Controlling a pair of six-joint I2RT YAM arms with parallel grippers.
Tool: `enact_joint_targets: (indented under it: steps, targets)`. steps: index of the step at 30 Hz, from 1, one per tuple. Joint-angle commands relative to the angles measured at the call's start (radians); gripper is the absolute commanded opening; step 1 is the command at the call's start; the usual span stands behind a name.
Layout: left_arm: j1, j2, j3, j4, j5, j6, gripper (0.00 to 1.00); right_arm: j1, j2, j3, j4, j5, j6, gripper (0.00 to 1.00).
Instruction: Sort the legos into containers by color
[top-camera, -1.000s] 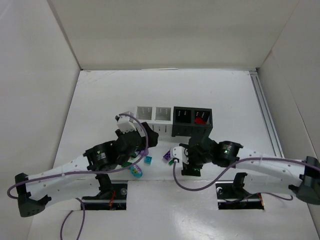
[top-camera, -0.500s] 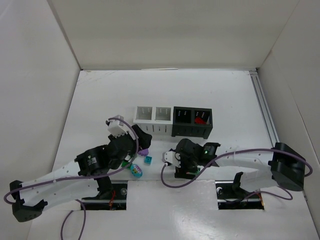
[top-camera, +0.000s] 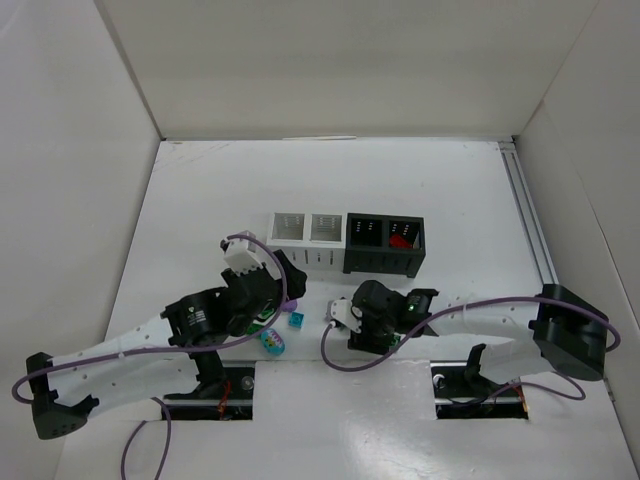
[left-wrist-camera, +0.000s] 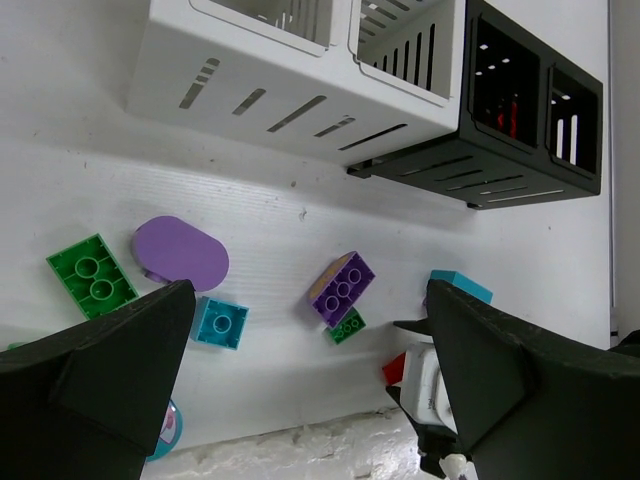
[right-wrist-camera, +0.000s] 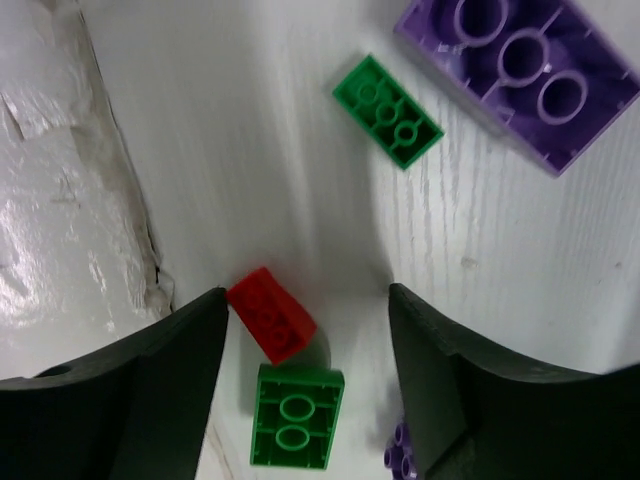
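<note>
Table (top-camera: 450, 190): the bins are borne at its middle, and the loose bricks are scattered just in front of them.
Right arm (top-camera: 480, 315): it is drawn in and lowered towards the loose bricks, nearer to them than 1 second ago.
Left arm (top-camera: 130, 345): it is shifted only slightly and is kept above the same patch of bricks.
White bin (left-wrist-camera: 300, 90): it is set touching the black bin (left-wrist-camera: 520, 150) and is unmoved; 1 red piece is seen in the black bin's right compartment.
Left gripper (left-wrist-camera: 308, 300): the jaws are held at their widest and nothing is gripped.
Right gripper (right-wrist-camera: 305, 300): the jaws are narrowed from 1 second ago but are still apart, and nothing is clamped.
Purple brick (right-wrist-camera: 520, 70): it is left beyond the right gripper's fingers, apart from them.
Green brick (right-wrist-camera: 295, 415): it is lain between the fingers, just beside the red brick.
Red brick (right-wrist-camera: 270, 315): it is found on the table at the inner edge of 1 finger.
Meaning: a pick of the red brick is judged to be starting; the green brick may be caught with it.
</note>
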Motion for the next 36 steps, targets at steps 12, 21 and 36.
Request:
enact_joint_targets:
  steps: [12, 21, 36]
  targets:
    - [0.003, 0.011, 0.033, -0.008, -0.038, -0.01, 1.0, 0.007, -0.02, -0.043, 0.0, 0.057, 0.054, 0.64]
    - [0.003, 0.04, 0.042, -0.008, -0.047, -0.001, 1.0, 0.036, -0.02, -0.016, -0.077, 0.102, 0.094, 0.6]
    - [0.003, 0.049, 0.044, 0.002, -0.037, 0.023, 1.0, 0.056, -0.055, 0.039, 0.023, 0.083, 0.056, 0.18]
